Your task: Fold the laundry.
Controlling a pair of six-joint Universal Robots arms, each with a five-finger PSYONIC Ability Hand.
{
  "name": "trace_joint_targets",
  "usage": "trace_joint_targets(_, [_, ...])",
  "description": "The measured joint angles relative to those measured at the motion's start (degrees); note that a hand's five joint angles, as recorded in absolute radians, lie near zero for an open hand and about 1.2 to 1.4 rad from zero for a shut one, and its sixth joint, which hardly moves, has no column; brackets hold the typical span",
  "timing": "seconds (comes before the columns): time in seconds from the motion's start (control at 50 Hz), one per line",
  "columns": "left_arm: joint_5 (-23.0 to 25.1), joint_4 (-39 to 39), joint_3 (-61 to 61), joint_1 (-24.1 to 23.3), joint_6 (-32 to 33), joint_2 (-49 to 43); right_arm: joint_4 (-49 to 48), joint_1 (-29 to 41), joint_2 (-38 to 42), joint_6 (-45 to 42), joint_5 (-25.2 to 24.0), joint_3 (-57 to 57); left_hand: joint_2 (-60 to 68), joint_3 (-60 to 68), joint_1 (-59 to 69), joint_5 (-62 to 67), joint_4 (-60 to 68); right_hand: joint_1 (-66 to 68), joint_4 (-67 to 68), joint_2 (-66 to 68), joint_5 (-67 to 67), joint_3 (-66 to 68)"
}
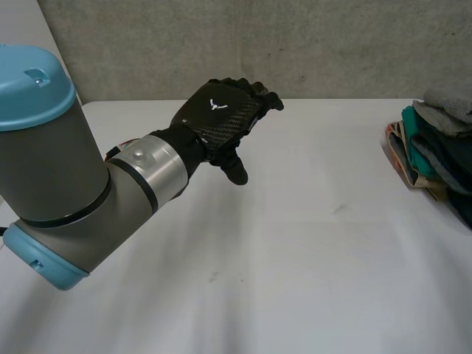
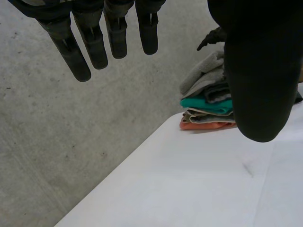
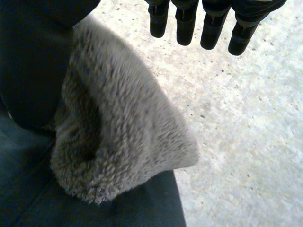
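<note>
A stack of folded laundry [image 1: 431,151] sits at the table's right edge, with a grey fluffy towel [image 1: 450,103] on top. My left hand [image 1: 221,118] hovers open above the table's back middle, far from the stack and holding nothing. In the left wrist view its fingers [image 2: 90,42] are straight, and the stack [image 2: 208,101] lies beyond its thumb. My right hand [image 3: 184,23] is open over the stack, fingers straight and clear of the cloth. The grey fluffy towel [image 3: 123,137] lies under its palm, beside its thumb, on a dark blue cloth [image 3: 28,198].
The white table [image 1: 295,243] stretches bare between my left hand and the stack. A grey concrete wall [image 1: 295,44] stands behind the table's far edge. My left arm [image 1: 66,192] crosses the near left of the table.
</note>
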Motion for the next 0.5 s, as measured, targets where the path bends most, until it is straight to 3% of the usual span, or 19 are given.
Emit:
trace_joint_targets(0.28, [0.08,-0.16,0.0,-1.66,-2.66,2.12,16.04,-5.54,-17.15,-0.22,2.41,5.3,0.0,0.0,0.0,-0.02,0.0,0.0,0.0,0.0,0.0,0.0])
trace_joint_targets(0.5, [0.12,-0.06,0.42,-1.5,-4.35,6.3,23.37,-10.72,-26.89,-0.44,13.63,4.45,0.0,0.0,0.0,0.0,0.0,0.0,0.0,0.0,0.0,0.0])
